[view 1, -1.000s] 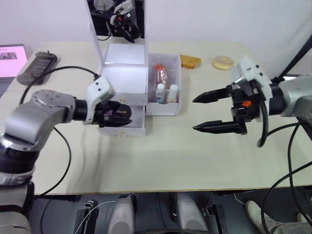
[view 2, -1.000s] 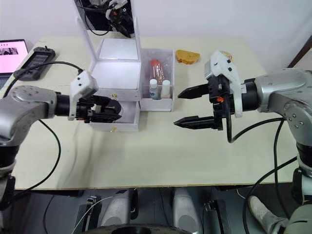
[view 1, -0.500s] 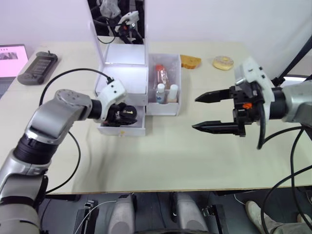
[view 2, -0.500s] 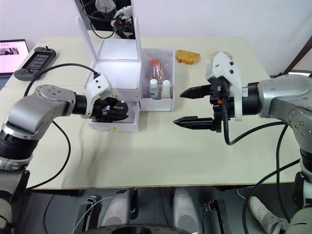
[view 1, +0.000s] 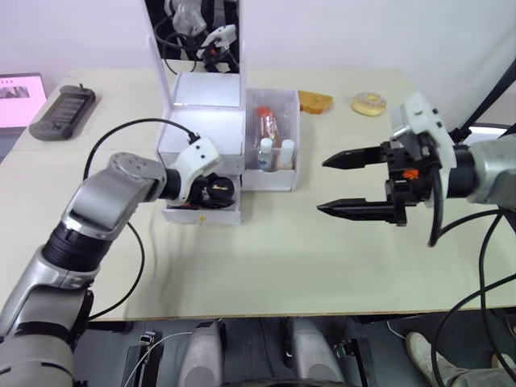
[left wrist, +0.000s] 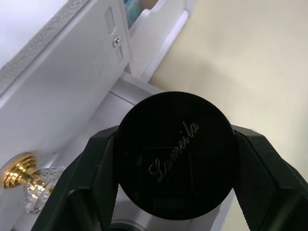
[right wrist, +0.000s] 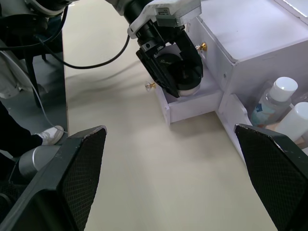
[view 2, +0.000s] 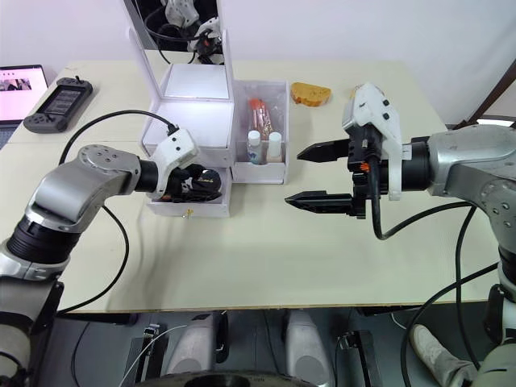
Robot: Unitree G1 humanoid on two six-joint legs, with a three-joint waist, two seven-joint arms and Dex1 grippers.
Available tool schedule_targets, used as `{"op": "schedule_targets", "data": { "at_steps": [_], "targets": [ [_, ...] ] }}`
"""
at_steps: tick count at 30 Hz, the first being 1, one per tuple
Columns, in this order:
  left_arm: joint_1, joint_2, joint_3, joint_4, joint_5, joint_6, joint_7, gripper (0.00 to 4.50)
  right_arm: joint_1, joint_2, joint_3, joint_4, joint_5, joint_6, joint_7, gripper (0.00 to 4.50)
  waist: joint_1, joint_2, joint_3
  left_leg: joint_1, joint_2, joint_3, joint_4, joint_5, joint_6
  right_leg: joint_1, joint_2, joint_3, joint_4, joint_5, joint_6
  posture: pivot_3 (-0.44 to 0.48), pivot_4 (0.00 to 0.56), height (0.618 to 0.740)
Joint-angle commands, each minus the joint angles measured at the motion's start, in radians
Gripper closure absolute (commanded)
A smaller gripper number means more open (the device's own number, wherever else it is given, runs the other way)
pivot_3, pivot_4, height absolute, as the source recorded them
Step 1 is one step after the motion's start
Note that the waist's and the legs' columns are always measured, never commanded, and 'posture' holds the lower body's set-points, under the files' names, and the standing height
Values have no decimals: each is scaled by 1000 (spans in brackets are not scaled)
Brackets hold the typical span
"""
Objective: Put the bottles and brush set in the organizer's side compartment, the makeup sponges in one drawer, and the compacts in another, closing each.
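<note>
The white organizer (view 1: pixel 203 127) stands with its mirror at the back of the table. Its lower drawer (view 1: pixel 201 213) is pulled out, and the upper one with the gold knob (right wrist: pixel 204 46) is shut. My left gripper (view 1: pixel 214 192) is shut on a round black compact (left wrist: pixel 175 149) and holds it over the open drawer. The side compartment (view 1: pixel 292 173) holds two bottles (view 1: pixel 265 153) and the brush set (view 1: pixel 264 122). My right gripper (view 1: pixel 322 187) hangs open over the table, right of the organizer, with nothing between its fingers. The makeup sponges are out of view.
A dark handheld device (view 1: pixel 63 103) and a lit screen (view 1: pixel 18 97) lie at the far left. A bread-like piece (view 1: pixel 314 101) and a round yellow item (view 1: pixel 368 103) lie at the back right. Cables trail across the table by my left arm.
My left gripper has carried the compact a little to the right and down, still over the open lower drawer. The right gripper has hardly moved.
</note>
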Motion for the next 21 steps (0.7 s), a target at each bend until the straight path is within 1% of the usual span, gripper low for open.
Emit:
{"op": "schedule_targets", "data": {
  "at_steps": [1,13,16,21],
  "targets": [
    [-34,9,30,-18,10,11,6,80,-5,-20,-35,-20,14,-11,2,0,0,0,0,0,0,0,0,0,0,0,0,0,0,0,0,0,150,740],
    [-30,32,71,-83,-26,82,7,80,-8,-12,-16,-8,6,-27,12,0,-1,0,0,0,0,-1,3,0,0,0,0,0,2,0,0,0,150,740],
    [5,64,130,-135,-80,111,-20,80,-12,-10,-5,-1,3,-36,26,0,-5,0,0,0,0,-1,3,0,0,0,0,0,2,0,0,0,150,740],
    [97,107,355,-201,-217,63,-86,80,-33,8,22,17,-21,-83,57,0,-4,0,0,0,0,-1,2,0,0,0,0,0,2,0,0,0,150,740]
  ]
}}
